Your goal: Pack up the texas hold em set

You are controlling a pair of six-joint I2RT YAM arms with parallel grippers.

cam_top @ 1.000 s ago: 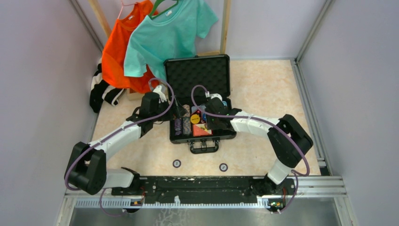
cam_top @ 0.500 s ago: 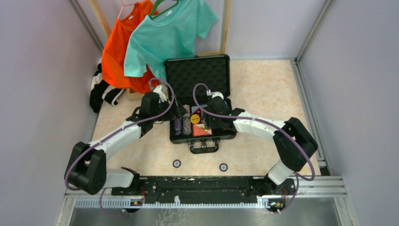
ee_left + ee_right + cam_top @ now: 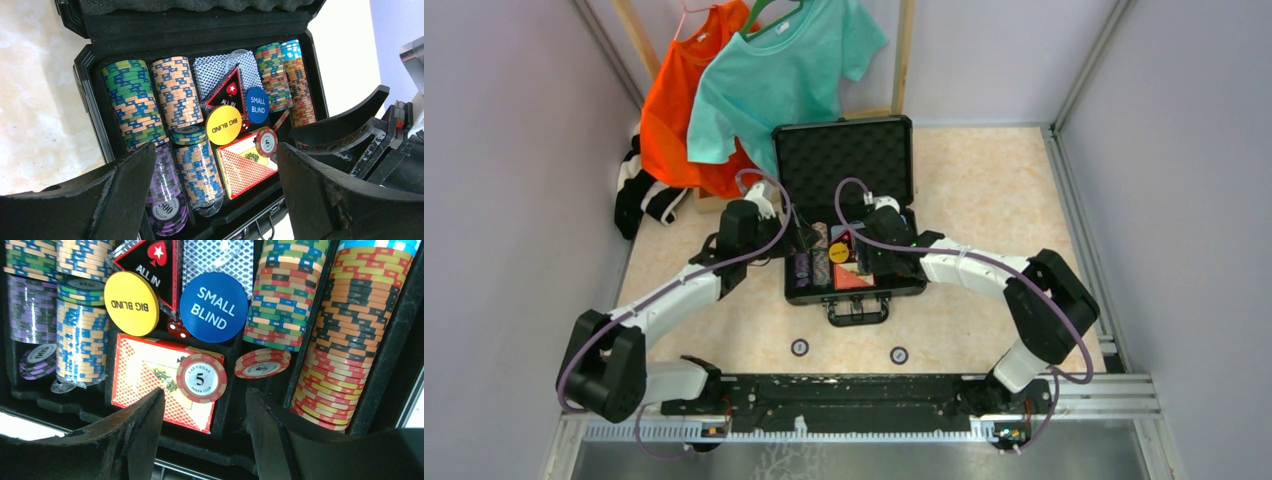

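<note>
The black briefcase lies open mid-table, its foam lid standing up at the back. Inside are rows of multicoloured poker chips, a red-orange card box, a yellow BIG BLIND button, a blue SMALL BLIND button and a red die. A loose red 5 chip lies on the card box. My left gripper is open and empty over the case's left side. My right gripper is open and empty just above the 5 chip. Two loose chips lie on the table in front.
A teal shirt and an orange shirt hang behind the case, with black-and-white cloth below them at the left. Grey walls close in both sides. The arms' base rail runs along the near edge.
My right gripper has opened wider over the case. My left gripper has barely moved. Nothing was taken hold of.
</note>
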